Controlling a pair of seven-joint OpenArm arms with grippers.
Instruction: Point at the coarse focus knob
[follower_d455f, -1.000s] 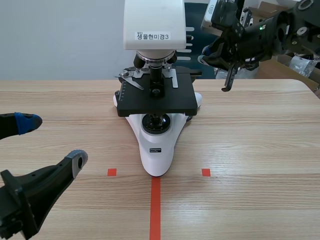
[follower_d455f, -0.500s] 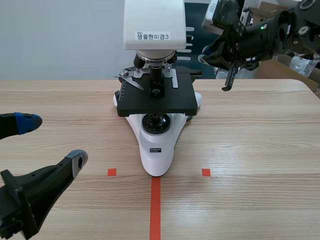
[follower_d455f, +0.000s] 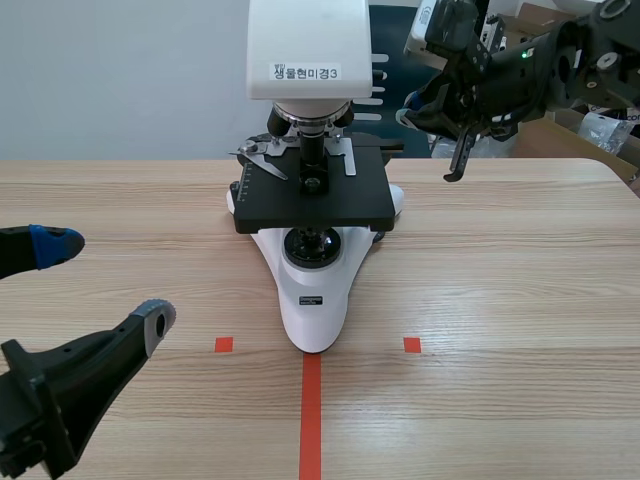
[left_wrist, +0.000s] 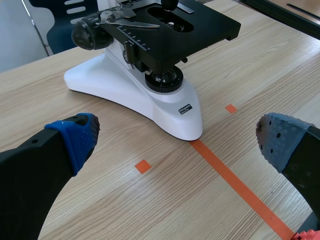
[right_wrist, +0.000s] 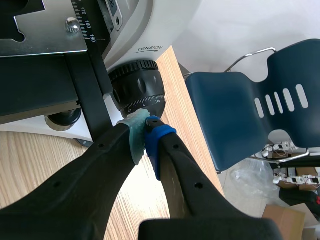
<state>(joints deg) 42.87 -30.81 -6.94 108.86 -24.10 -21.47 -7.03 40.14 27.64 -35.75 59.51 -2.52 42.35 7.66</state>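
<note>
A white microscope (follower_d455f: 312, 290) with a black stage (follower_d455f: 312, 195) stands mid-table. In the right wrist view, its black knurled coarse focus knob (right_wrist: 138, 91) sits on the white body under the word "TENSION". My right gripper (right_wrist: 145, 126) is shut, and its pad tips point at the knob without touching it. In the scene view the right gripper (follower_d455f: 410, 110) is raised behind the stage's right side, where the knob is hidden. My left gripper (follower_d455f: 105, 280) is held open high at the near left, well clear of the microscope. The matching knob (left_wrist: 88, 34) on the other side shows in the left wrist view.
A blue chair (right_wrist: 250, 105) stands beyond the table's far edge, behind the microscope. Boxes and clutter (follower_d455f: 600, 120) lie at the far right. The bare wooden table (follower_d455f: 510, 270) stretches right of the microscope base.
</note>
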